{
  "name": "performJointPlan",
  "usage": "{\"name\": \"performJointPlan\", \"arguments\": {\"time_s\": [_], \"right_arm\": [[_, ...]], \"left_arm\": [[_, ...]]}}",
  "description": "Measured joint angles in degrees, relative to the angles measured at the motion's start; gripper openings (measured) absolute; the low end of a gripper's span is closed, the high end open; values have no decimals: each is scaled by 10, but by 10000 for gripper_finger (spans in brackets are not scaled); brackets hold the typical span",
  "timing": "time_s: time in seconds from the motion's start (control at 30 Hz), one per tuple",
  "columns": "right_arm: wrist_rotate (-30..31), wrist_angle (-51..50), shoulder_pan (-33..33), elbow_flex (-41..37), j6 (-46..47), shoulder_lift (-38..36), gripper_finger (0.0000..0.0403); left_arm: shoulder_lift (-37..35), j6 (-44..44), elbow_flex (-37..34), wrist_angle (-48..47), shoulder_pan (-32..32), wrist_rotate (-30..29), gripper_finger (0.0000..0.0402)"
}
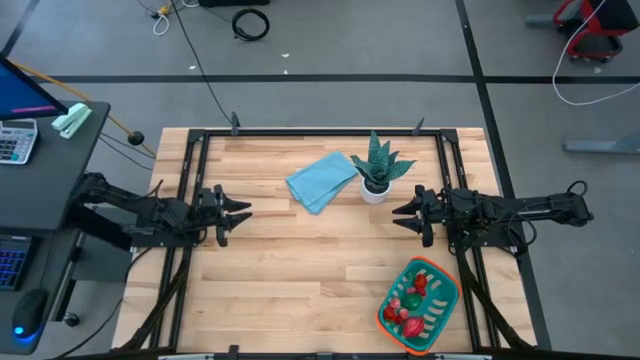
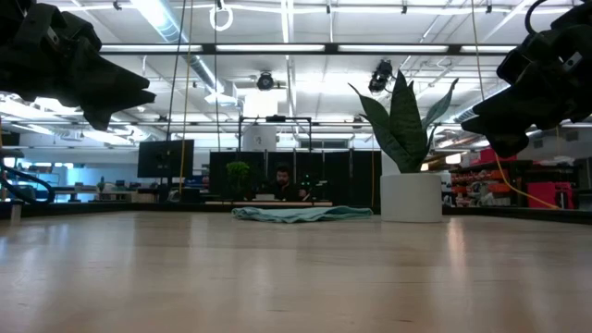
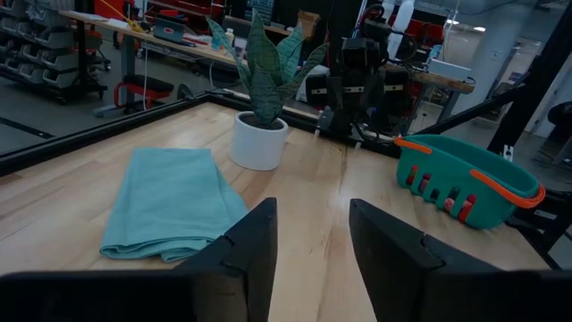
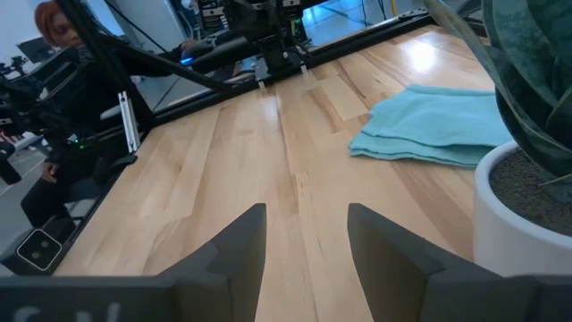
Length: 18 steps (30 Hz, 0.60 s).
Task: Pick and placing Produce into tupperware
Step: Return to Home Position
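The teal tupperware with an orange rim band stands near the table's near right corner; the left wrist view shows its slotted side. Red and pink produce bits and a round green piece lie inside it. My left gripper hovers open over the table's left side, empty, fingers pointing right. My right gripper hovers open over the right side, empty, fingers pointing left, a little beyond the tupperware. Both are held above the tabletop in the low view.
A light blue folded cloth lies toward the far middle of the table. Beside it on the right a spiky green plant in a white pot stands close to my right gripper. A black frame rims the table. A person sits beyond it.
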Motion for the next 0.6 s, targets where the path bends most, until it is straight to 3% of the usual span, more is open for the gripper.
{"name": "performJointPlan", "arguments": {"time_s": [0.6], "right_arm": [[0, 0, 0, 0, 0, 0, 167]], "left_arm": [[0, 0, 0, 0, 0, 0, 140]]}}
